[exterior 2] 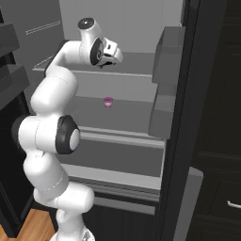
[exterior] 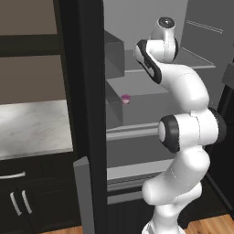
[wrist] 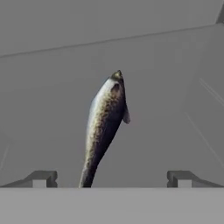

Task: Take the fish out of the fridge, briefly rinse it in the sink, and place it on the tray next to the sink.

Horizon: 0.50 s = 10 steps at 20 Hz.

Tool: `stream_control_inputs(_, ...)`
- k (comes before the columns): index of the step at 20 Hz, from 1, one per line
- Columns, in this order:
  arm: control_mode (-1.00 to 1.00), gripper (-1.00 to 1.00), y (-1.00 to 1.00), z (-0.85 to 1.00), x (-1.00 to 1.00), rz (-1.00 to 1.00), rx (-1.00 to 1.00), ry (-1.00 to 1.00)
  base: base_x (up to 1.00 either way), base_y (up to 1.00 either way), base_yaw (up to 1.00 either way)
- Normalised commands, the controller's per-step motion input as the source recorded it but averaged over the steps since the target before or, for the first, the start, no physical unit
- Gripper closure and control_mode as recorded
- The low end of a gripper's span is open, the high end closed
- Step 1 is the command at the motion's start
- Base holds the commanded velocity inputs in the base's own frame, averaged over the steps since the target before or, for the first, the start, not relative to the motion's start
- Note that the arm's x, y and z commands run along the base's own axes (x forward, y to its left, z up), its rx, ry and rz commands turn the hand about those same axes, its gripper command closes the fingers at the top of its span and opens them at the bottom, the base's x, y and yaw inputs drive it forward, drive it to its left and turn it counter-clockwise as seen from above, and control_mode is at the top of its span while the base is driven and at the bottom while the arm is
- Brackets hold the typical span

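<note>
The fish (wrist: 105,118), slim and grey-silver with a speckled darker back, lies on a flat grey shelf inside the open fridge (exterior: 146,132). Its head points away from me and its tail reaches down toward my fingers. My gripper (wrist: 111,178) is open, one fingertip (wrist: 41,178) left of the tail and the other well to the right, neither touching the fish. From the right base view my hand (exterior 2: 112,52) reaches in over the upper shelf of the fridge (exterior 2: 132,117). The sink and the tray are out of view.
A small pink-topped cup (exterior: 125,98) (exterior 2: 108,101) stands on the middle shelf below my hand. Grey door bins (exterior 2: 164,70) jut out on the right, and more bins (exterior: 114,55) on the left. A marble counter (exterior: 32,128) lies left of the fridge.
</note>
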Motion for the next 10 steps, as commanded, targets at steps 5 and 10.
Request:
stream_control_inputs(5,-1.00,-1.00,0.12,-0.02,0.62,0.00,0.00,0.00,0.00,0.00,0.00)
stream_control_inputs(10,-1.00,-1.00,0.13,-0.05,0.72,0.00,0.00,0.00,0.00,0.00,0.00)
